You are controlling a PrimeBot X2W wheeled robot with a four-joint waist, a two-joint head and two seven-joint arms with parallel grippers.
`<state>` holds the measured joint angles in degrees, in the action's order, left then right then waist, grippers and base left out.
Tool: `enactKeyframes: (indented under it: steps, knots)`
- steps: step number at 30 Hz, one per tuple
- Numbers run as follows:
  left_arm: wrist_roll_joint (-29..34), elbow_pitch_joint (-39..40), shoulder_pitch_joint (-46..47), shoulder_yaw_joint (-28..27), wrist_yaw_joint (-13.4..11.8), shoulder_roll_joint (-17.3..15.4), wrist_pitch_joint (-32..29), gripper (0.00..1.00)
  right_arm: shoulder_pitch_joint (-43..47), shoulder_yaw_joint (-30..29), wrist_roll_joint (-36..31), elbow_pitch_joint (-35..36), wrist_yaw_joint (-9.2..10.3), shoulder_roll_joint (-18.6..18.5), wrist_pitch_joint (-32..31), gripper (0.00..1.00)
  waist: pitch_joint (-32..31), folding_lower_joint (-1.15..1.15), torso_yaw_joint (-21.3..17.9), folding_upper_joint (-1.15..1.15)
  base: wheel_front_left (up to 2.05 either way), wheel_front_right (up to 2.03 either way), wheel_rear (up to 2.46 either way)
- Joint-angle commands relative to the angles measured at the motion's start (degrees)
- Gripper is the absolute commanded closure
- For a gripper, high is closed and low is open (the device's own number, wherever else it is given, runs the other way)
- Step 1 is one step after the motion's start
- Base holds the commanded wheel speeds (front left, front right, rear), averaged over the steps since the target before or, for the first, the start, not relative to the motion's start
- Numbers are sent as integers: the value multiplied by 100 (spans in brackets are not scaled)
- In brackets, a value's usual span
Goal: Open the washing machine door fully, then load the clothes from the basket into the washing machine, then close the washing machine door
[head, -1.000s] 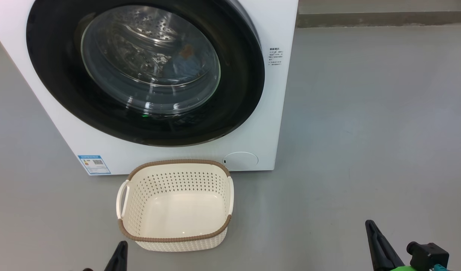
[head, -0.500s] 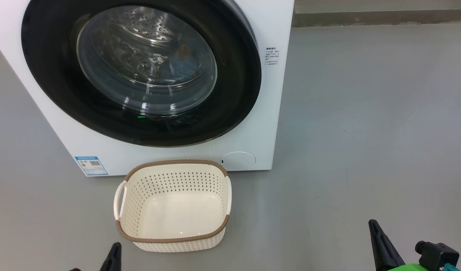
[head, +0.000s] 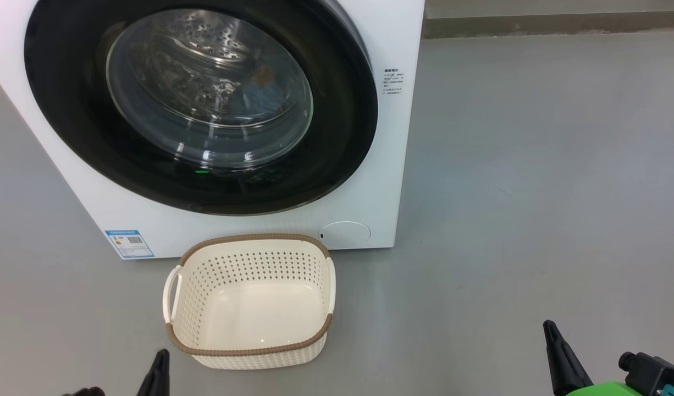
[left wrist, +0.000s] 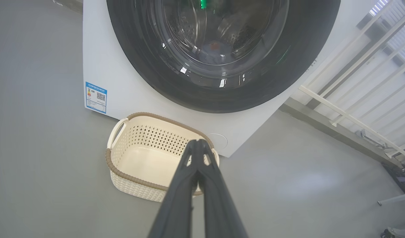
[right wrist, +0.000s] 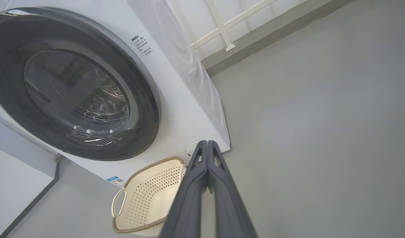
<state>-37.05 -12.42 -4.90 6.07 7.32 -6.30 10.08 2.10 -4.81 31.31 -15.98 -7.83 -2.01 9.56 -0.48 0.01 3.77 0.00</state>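
Both pinched together, empty: left gripper (left wrist: 198, 142), right gripper (right wrist: 207, 142) flanked bare basket (head: 249, 240); clothes (head: 260, 91) showed through closed door (head: 340, 137) beyond basket. Latch wanted confirming.

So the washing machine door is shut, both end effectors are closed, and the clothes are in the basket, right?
The basket is empty: the head view shows the clothes in the drum, behind the washing machine door. That door is shut, and the left end effector and right end effector are closed.
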Motion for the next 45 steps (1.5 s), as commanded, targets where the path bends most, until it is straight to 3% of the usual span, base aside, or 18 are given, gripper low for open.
enactKeyframes:
  steps: [1, 45]
  knots:
    - [-156, 108, 270, -121, 4, -49, -25, 100, -243, -16, 185, 147, 9, -44, -34, 100, 1, -1, -6, 0, 0, 0, 0]
    - [-2765, -14, 659, -582, 10, 80, -736, 100, -521, -88, 2988, 170, 21, -64, -779, 100, 32, -1, -182, 0, 0, 0, 0]
